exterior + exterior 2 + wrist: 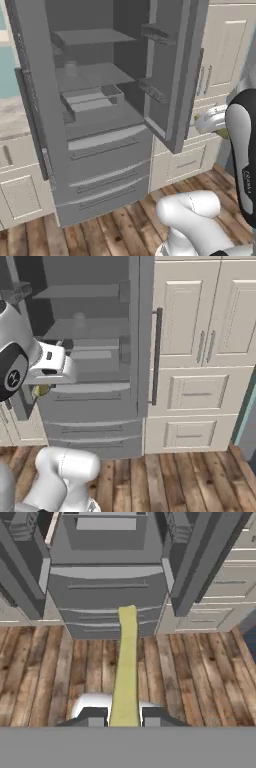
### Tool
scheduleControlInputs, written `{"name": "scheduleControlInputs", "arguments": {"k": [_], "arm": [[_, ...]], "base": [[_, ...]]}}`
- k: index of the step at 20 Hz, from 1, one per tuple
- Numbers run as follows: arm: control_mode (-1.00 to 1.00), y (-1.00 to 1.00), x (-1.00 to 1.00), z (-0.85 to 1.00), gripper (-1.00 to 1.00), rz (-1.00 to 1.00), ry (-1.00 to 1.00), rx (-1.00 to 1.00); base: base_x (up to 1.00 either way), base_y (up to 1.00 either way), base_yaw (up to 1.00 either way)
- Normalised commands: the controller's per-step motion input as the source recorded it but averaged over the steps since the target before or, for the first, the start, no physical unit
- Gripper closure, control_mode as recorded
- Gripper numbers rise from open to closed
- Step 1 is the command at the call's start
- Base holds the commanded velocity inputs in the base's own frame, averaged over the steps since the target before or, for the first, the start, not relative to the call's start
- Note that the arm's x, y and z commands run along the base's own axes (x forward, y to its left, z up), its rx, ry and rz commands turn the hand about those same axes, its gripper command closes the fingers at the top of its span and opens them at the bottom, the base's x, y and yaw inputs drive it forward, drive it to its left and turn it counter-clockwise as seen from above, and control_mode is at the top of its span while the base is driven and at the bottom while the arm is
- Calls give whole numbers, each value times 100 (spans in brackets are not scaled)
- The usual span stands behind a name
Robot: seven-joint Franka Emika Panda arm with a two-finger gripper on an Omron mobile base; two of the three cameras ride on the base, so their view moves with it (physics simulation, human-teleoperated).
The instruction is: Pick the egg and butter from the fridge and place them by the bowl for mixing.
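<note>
Risking, on the left, a knock against the open left door (35,90) of the fridge (100,130) if swinging the arm that way while standing this close in front of the fridge. Risking, at the centre, a slip or droop of the butter (126,657): gripping the stick at one end only and leaving most of its length jutting forward, out in front of the fridge's lower drawers (107,587) and above the wooden floor (200,672), so probably letting it pivot or drop under any quick turn or jolt of the base. Risking, on the right, a scrape of that projecting end along the open right door (175,75) of the fridge, standing near the hand in the left base view. Also working between two doors swung wide, thus narrowing the path away from the fridge toward the bowl. Possibly leaving the egg behind: showing a small pale shape (79,319) on a middle shelf inside the fridge, too faint for naming with confidence. Clamping the gripper (125,719) nearly shut on the butter, pressing both finger tips against its narrow sides, touching nothing else, and holding it outside the fridge, out in front of it at about drawer height.
</note>
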Motion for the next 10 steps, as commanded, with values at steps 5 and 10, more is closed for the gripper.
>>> {"name": "scheduleControlInputs", "arguments": {"k": [5,10], "arm": [[100,0,0,0,100,0,0,0],[100,0,0,0,100,0,0,0]], "base": [[-37,0,-95],[-27,0,-98]]}}
